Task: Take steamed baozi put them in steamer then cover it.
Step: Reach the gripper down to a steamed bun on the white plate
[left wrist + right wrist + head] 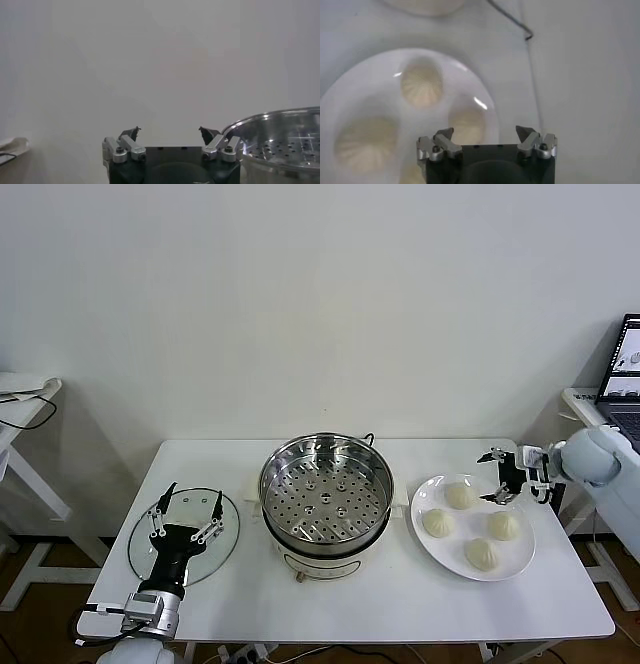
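Several cream-white baozi (459, 495) lie on a white plate (432, 544) at the table's right; the right wrist view shows them too (422, 85). The shiny steamer (326, 490) stands mid-table with its perforated tray bare, and its rim shows in the left wrist view (280, 140). My right gripper (497, 476) is open and empty, hovering over the plate's far right edge (484, 132). My left gripper (185, 506) is open and empty above the glass lid (227, 546), which lies flat left of the steamer; its fingers also show in the left wrist view (170, 131).
The white table (400, 604) ends close behind the plate on the right. A black cable (517, 22) runs from behind the steamer to the table's back edge. A side table with a laptop (625, 374) stands at the far right, another side table (25, 399) at the far left.
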`<state>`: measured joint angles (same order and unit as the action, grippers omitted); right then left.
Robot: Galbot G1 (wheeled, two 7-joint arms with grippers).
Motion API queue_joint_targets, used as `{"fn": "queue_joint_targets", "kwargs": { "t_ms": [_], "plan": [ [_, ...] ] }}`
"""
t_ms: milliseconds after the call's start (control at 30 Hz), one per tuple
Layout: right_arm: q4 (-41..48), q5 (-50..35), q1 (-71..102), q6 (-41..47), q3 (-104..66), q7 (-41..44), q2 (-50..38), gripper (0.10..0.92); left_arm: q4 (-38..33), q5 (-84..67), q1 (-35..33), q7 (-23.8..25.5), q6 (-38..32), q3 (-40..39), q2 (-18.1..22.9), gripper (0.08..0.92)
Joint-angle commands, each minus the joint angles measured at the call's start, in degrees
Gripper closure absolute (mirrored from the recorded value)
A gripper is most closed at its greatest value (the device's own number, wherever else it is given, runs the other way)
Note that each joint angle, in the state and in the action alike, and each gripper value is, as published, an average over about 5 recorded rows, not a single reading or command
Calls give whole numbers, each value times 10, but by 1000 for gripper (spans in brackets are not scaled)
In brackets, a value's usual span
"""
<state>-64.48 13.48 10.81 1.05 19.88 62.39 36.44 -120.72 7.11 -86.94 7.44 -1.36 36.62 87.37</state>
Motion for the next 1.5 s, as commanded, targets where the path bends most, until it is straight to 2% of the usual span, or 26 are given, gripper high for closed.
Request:
{"fn": "queue_joint_targets", "kwargs": {
  "t_ms": [33,533,1033,1300,1500],
  "plan": [
    [110,54,-94,-11,97,69,60,203,4,0,2,0,2,2,0,177],
    [232,97,-78,-36,52,34,170,203,11,2,2,0,-1,2,2,177],
    [255,127,-67,-51,28,24,192,208,13,1,3,0,-2,6,3,177],
    [253,134,-63,-52,26,21,191,359,14,2,4,0,-4,5,4,177],
    [244,132,-60,-55,25,21,186,378,10,2,1,0,-5,7,4,177]
  ]
}}
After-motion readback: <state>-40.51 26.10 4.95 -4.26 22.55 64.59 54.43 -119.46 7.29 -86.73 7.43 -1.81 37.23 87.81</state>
